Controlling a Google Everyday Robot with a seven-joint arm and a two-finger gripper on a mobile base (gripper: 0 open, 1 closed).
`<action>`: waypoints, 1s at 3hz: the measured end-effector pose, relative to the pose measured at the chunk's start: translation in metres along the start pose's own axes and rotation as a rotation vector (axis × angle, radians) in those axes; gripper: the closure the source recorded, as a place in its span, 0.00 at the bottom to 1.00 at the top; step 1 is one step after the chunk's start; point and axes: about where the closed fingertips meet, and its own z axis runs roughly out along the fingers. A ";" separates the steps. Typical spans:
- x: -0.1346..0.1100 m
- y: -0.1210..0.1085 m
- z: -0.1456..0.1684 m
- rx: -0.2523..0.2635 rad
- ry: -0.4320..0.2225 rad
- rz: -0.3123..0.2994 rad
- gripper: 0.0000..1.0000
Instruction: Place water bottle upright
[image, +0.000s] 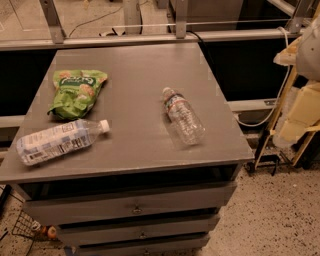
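Note:
The water bottle (183, 116) is a small clear ribbed bottle with a narrow red and blue-green band label. It lies on its side on the right half of the grey cabinet top (135, 65), with its pale cap pointing toward the far edge. My gripper (296, 122) shows as pale cream parts at the right edge of the view. It is off the cabinet's right side, well apart from the bottle, and holds nothing that I can see.
A longer clear bottle (60, 141) with a large white label lies on its side at the front left. A green snack bag (76, 91) lies behind it. The cabinet has drawers (135, 207) below. A metal rail (150, 37) runs behind.

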 end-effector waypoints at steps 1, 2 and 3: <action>0.000 0.000 0.000 0.000 0.000 0.000 0.00; -0.010 -0.014 0.003 -0.024 0.004 0.085 0.00; -0.030 -0.038 0.006 -0.057 0.002 0.194 0.00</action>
